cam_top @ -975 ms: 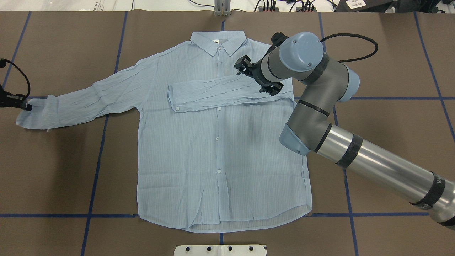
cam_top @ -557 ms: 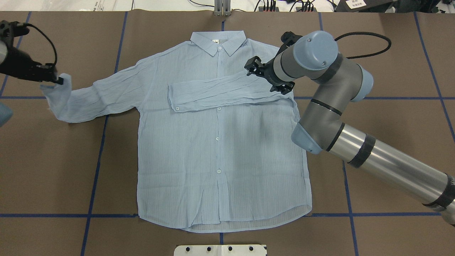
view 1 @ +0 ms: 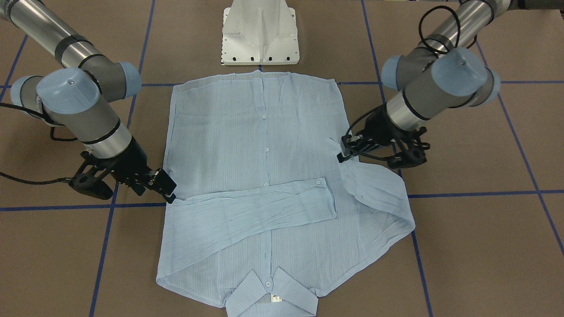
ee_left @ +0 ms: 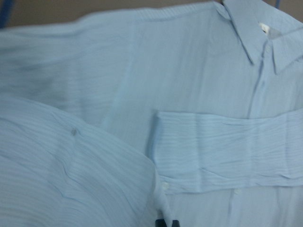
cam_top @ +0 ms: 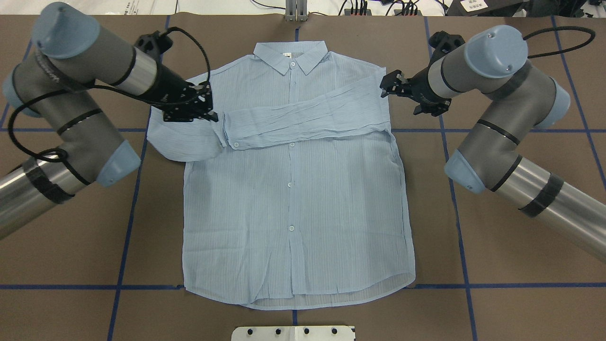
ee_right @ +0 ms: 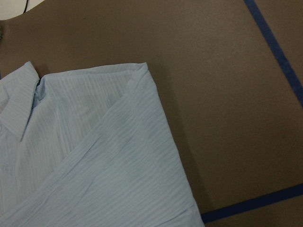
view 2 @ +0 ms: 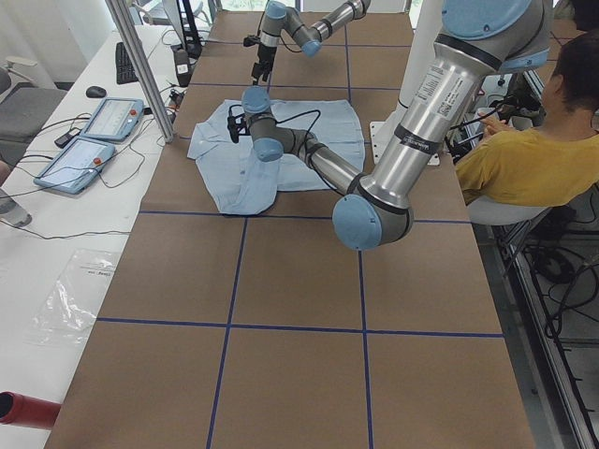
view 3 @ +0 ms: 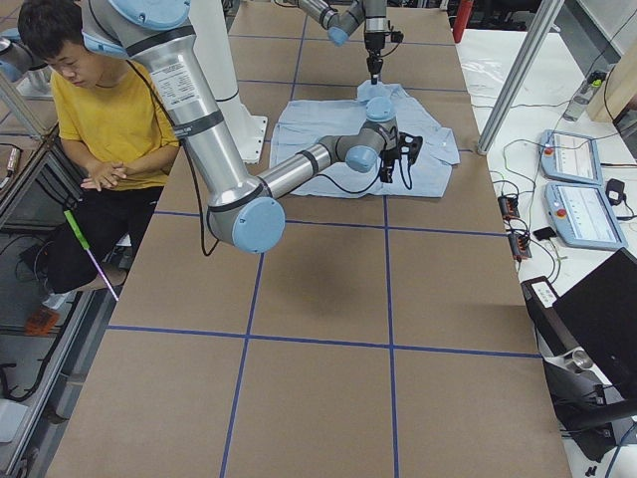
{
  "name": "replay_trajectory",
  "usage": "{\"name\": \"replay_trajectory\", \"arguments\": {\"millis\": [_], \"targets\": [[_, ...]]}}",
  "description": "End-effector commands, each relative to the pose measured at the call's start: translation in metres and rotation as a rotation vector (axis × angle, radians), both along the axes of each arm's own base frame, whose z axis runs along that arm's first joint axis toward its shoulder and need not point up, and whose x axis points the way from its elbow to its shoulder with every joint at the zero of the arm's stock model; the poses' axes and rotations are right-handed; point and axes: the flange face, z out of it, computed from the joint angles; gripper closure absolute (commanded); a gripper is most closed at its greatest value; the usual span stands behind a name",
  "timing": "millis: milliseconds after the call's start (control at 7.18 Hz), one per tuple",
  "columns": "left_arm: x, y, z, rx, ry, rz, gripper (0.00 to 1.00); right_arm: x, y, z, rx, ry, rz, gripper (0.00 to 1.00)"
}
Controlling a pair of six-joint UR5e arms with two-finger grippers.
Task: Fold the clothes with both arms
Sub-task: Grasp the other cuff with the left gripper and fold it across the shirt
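The light blue striped shirt (cam_top: 293,203) lies flat and front up on the brown table, collar (cam_top: 289,56) at the far side. Its right sleeve (cam_top: 303,121) is folded across the chest. My left gripper (cam_top: 210,113) is shut on the cuff of the left sleeve (cam_top: 184,142) and holds it raised over the shirt's left chest edge, the sleeve drooping in a loop below. In the front view this gripper (view 1: 343,154) pinches the cuff above the sleeve (view 1: 379,198). My right gripper (cam_top: 384,87) stands open and empty just off the shirt's right shoulder.
The white pedestal base (view 1: 260,33) stands at the near table edge behind the shirt's hem. Blue tape lines (cam_top: 128,227) grid the table. A seated person in yellow (view 3: 109,119) is beside the robot. Control tablets (view 2: 94,136) lie on a side table.
My left gripper lifted the left cuff from the far left and carried it right, up to the shirt's chest. My right arm drew back right, off the folded sleeve to the shoulder edge.
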Motion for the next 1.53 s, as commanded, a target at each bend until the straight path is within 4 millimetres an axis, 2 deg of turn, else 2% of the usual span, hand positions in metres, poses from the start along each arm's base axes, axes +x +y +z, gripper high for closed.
{"name": "replay_trajectory", "arguments": {"millis": [0,279,418,557,696,975,1114,1254,1393], "targets": [[0.045,-0.003,-0.091,-0.051,0.079,-0.051,1.0,0.025,0.009,0.024,0.051,0.044,-0.032,0.0],[0.057,-0.016,-0.12,-0.111,0.102,-0.07,1.0,0.029,0.008,0.027,0.048,0.046,-0.029,0.0],[0.073,-0.025,-0.133,-0.115,0.096,-0.08,1.0,0.033,0.008,0.032,0.041,0.05,-0.026,0.0],[0.098,-0.026,-0.143,-0.118,0.088,-0.124,1.0,0.034,0.008,0.033,0.041,0.052,-0.024,0.0],[0.115,-0.019,-0.145,-0.104,0.091,-0.143,1.0,0.034,0.008,0.035,0.038,0.054,-0.024,0.0],[0.123,-0.012,-0.147,-0.097,0.097,-0.136,0.52,0.041,0.008,0.044,0.03,0.062,-0.017,0.0],[0.125,-0.009,-0.149,-0.09,0.101,-0.138,0.37,0.041,0.009,0.045,0.028,0.063,-0.017,0.0],[0.124,-0.007,-0.152,-0.087,0.107,-0.138,0.34,0.041,0.009,0.048,0.028,0.07,-0.013,0.0],[0.113,0.002,-0.161,-0.071,0.127,-0.13,0.32,0.042,0.011,0.048,0.024,0.07,-0.001,0.0]]}}
